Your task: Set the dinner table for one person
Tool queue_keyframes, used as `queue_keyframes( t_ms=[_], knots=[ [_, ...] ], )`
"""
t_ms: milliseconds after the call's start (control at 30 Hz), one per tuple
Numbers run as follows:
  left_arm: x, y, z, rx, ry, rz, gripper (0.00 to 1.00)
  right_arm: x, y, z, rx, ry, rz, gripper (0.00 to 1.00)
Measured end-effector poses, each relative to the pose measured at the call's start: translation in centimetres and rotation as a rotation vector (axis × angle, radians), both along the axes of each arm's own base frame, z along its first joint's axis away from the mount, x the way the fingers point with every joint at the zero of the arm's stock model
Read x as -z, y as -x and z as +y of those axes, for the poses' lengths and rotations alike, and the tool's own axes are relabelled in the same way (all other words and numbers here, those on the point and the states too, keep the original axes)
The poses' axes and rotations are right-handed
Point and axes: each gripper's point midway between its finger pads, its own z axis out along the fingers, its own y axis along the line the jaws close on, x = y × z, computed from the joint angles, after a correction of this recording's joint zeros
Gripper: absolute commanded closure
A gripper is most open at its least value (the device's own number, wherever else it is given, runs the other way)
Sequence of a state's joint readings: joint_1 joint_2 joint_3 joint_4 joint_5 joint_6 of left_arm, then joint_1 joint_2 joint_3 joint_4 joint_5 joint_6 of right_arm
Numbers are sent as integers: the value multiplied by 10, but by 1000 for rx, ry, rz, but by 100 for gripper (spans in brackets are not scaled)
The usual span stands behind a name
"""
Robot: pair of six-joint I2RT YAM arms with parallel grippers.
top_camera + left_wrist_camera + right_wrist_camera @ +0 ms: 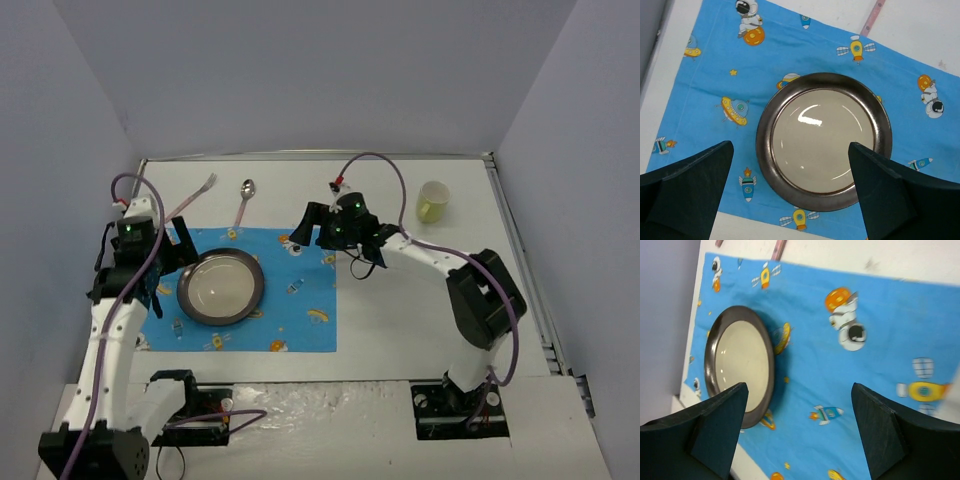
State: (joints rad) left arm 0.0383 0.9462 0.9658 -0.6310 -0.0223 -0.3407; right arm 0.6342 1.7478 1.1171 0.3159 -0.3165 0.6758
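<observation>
The table is lying flat under everything, its long side running left to right. The arm bases are covering part of its near edge. The mat is lying on its left half, close to the left edge, with the plate on it.

The left claw is hanging wide open over the plate, holding nothing. The right claw is gaping over the mat, empty too; its view is blurry. The left arm is hiding part of the fork. White table is showing between the mat and the cup.

Mat blurred, cropped; plate rim partly hidden
</observation>
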Motion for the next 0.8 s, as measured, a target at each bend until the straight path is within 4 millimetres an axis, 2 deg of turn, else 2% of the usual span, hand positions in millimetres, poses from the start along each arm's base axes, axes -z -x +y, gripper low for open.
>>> queue_keyframes(
  t_ms=[67, 167, 300, 467, 667, 800],
  knots=[
    [-4, -29, -5, 24, 11, 21, 3, -16, -5, -24, 29, 27, -50, 19],
    [1, -76, -10, 58, 19, 68, 3, -37, -3, -55, 65, 62, -111, 19],
    [15, -133, -27, 110, 27, 114, 3, -56, 8, -77, 64, 88, -190, 15],
    [28, -206, -52, 174, 15, 112, 3, -61, 24, -100, 48, 148, -255, 6],
    [69, -246, -77, 227, -13, 179, 9, -68, 30, -117, 47, 198, -321, 5],
    [95, -263, -90, 243, -32, 213, 21, -68, 30, -124, 53, 217, -336, 5]
  ],
)
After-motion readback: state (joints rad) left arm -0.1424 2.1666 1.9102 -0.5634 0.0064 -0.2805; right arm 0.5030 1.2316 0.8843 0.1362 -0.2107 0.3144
